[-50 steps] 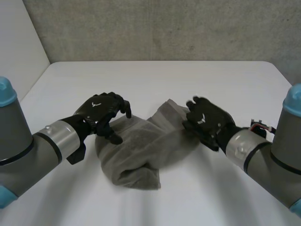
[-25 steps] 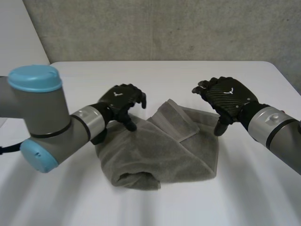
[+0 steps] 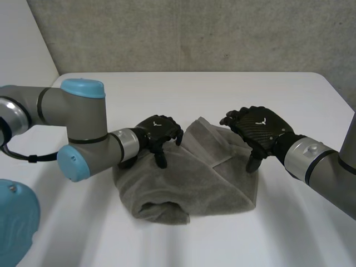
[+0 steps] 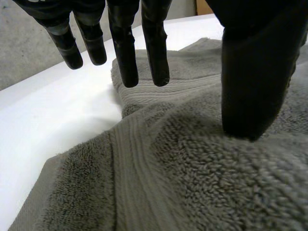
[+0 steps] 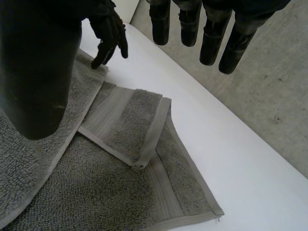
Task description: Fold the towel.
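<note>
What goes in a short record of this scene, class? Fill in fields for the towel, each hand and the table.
Towel: grey, roughly folded, lying on the table, one corner flap turned over
Left hand: open, above the towel's edge on its own side, holding nothing
Right hand: open, above the towel's opposite edge, holding nothing
Table: white

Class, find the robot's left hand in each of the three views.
Head view: left robot hand over the towel's far edge, left side.
Left wrist view: fingers hang over the towel, thumb tip close to it.
Right wrist view: at the towel's far edge, beyond the folded flap.
Shared landmark: the grey towel.
</note>
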You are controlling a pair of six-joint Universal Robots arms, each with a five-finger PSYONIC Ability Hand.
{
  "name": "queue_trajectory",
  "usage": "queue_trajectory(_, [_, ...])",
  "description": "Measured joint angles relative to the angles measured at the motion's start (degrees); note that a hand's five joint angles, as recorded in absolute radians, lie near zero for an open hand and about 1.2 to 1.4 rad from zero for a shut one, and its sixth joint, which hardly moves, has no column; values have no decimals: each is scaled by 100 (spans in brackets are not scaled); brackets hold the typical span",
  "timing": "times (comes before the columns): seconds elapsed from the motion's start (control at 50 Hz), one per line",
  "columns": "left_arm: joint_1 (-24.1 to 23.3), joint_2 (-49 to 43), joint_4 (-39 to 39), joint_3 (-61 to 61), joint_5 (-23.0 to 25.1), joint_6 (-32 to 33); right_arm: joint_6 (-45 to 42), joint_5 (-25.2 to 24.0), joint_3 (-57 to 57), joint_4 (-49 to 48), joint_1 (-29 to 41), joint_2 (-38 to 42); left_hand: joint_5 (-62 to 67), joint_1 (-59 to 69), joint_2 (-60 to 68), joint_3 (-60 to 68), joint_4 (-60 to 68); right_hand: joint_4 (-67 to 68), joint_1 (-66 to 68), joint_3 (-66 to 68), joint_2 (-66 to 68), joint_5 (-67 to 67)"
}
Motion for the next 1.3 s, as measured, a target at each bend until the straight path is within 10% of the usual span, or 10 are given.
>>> queue_trajectory(0.34, [-13,-486,-848,719,13,470,-8,-19,1,-6,1,108,707,629,635,0,0,0,0,0,0,0])
queue_trajectory(0.5, [6,-352,-932,544,-55,600,-125,-15,17,-6,0,170,3892,3663,3847,0,0,0,0,0,0,0])
queue_trajectory(0.64, [-45,27,-857,206,-262,719,-220,-4,27,-5,0,160,4202,3844,4103,0,0,0,0,0,0,0])
queue_trajectory(1.3, [-130,3386,1504,-3714,-1610,-140,-688,126,-23,1543,-5,775,4215,3844,4104,0,0,0,0,0,0,0])
